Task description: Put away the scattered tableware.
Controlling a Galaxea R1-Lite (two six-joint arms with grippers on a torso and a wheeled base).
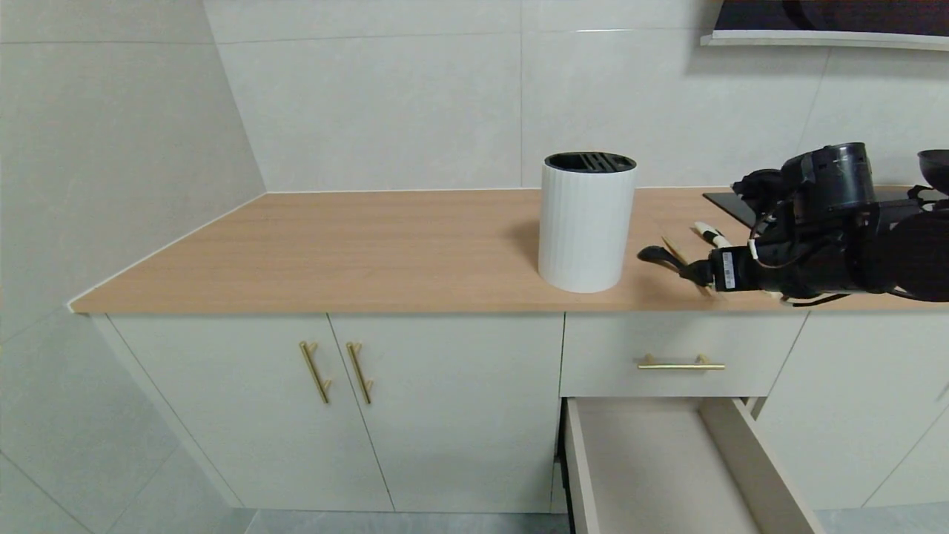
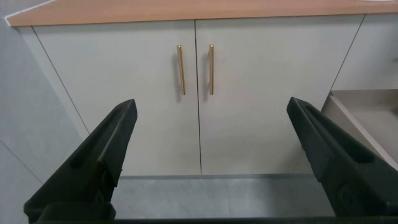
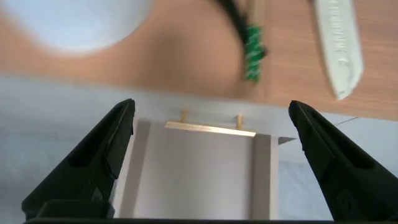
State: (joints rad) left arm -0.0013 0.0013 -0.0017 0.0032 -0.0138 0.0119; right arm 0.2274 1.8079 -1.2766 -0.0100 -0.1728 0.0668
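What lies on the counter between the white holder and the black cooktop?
In the head view, a white utensil and a thin tan stick lie there, with the right gripper close by, fingers apart.

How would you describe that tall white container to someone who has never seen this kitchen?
Find the long wooden countertop above the pale cabinets. Right of its middle stands the white container. It is a ribbed upright cylinder with a black slotted top, while the small utensils beside it lie flat.
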